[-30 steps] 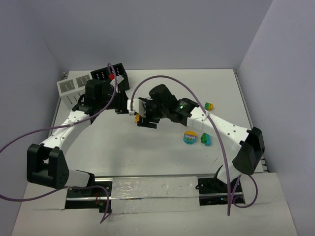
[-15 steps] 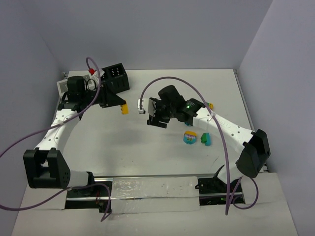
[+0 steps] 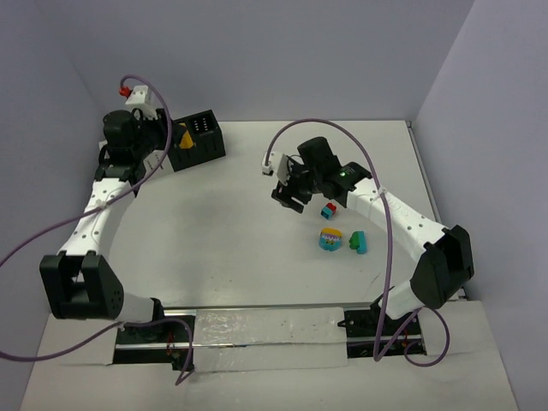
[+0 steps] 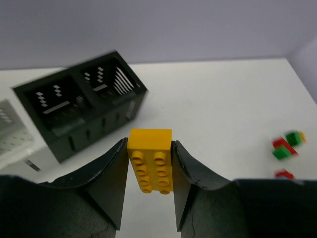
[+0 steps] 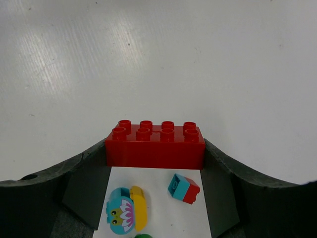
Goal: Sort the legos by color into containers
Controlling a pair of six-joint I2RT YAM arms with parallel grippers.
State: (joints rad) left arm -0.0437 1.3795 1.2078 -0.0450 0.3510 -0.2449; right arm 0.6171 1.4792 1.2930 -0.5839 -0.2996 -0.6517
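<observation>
My left gripper [image 3: 182, 141] is shut on a yellow brick [image 4: 150, 161] and holds it up beside the black container [image 3: 199, 135]. In the left wrist view the black container [image 4: 81, 106] lies ahead to the left. The white container [image 4: 10, 131] shows only at the left edge, beside it. My right gripper [image 3: 287, 195] is shut on a red brick [image 5: 155, 145] above the table. Below it lie a teal-and-red brick [image 5: 183, 188] and the rounded cyan-and-yellow piece [image 5: 126, 210]. In the top view they lie to its right: the brick [image 3: 327, 210] and the rounded piece [image 3: 330, 240].
A green piece [image 3: 357, 243] lies right of the cyan-and-yellow piece. Small red and green pieces [image 4: 285, 148] show far right in the left wrist view. Grey walls close the table at the back and sides. Purple cables arc over both arms.
My left arm has swung back and left to the black container, lifting the yellow brick. My right arm has moved right toward the loose pieces with the red brick.
</observation>
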